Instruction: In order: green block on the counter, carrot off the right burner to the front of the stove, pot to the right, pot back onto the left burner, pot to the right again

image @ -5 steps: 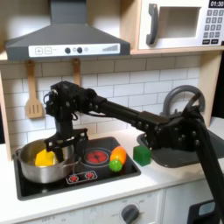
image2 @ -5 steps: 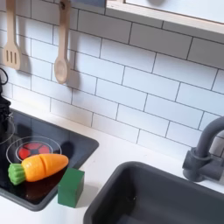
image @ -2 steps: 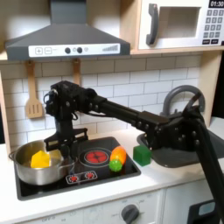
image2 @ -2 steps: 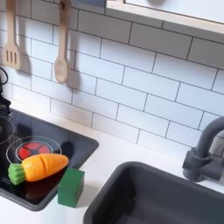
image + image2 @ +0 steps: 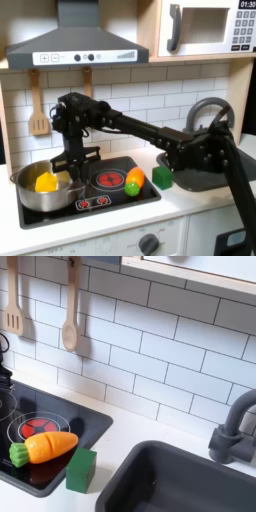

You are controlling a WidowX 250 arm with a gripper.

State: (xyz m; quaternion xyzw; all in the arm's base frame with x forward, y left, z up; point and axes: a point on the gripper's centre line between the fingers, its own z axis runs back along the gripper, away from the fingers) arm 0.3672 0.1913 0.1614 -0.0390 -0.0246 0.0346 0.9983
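Note:
The steel pot (image 5: 40,190) sits on the left burner of the black stove (image 5: 110,200), with a yellow toy food piece (image 5: 45,181) inside it. My gripper (image 5: 68,172) reaches down onto the pot's right rim and looks shut on it. The orange carrot (image 5: 133,181) (image 5: 46,446) lies on the stove in front of the right burner (image 5: 108,178) (image 5: 38,426), its green end toward the front. Beside the stove's right edge, the green block (image 5: 161,177) (image 5: 80,469) rests on the off-white counter (image 5: 120,222) (image 5: 125,431).
A dark sink (image 5: 205,180) (image 5: 175,484) with a grey faucet (image 5: 236,426) lies right of the block in both exterior views. My arm's base (image 5: 205,150) stands by the sink. Wooden utensils (image 5: 38,105) (image 5: 69,318) hang on the tiled wall.
The pot slid a little to the first exterior view's left between a second ago and 0.4 s ago. Nothing has moved since. Carrot and block stay put.

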